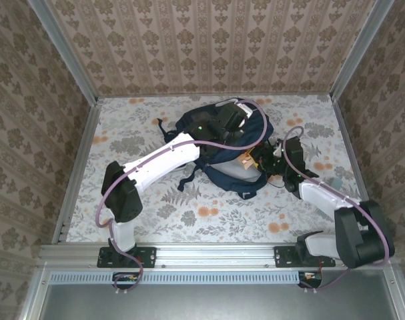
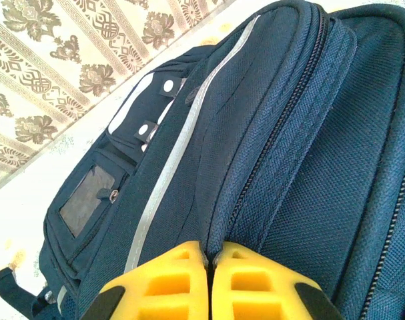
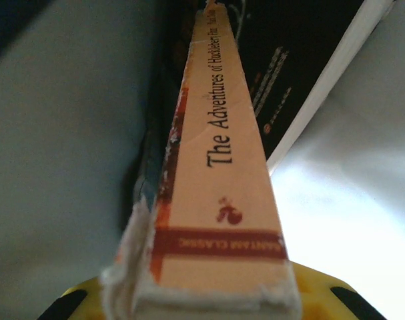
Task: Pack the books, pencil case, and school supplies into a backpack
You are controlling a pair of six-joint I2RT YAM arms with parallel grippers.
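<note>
The backpack (image 1: 219, 175) is lying far-centre on the floral tabletop (image 1: 155, 220), w/ both arms reaching over it. L arm (image 1: 162, 160) is stretching to the backpack's far top. In the left wrist view the yellow L jaws are clenching tight on a ridge of navy fabric (image 2: 289, 167) beside the zipper (image 2: 282, 127), w/ a pale stripe (image 2: 169, 167) running off to the left. R arm (image 1: 322, 197) is coming in at the backpack's right side, R jaws grasping the orange book (image 1: 245, 161). In the right wrist view that book (image 3: 222, 200) is facing spine-up to the lens (title reads The Adventures of Huckleberry Finn, near corners fraying white). It is pointing into the backpack's opening, w/ pale lining (image 3: 55, 133) on its left. The black book (image 3: 289, 60) is already sitting inside, just right of the orange book, white page edge showing.
</note>
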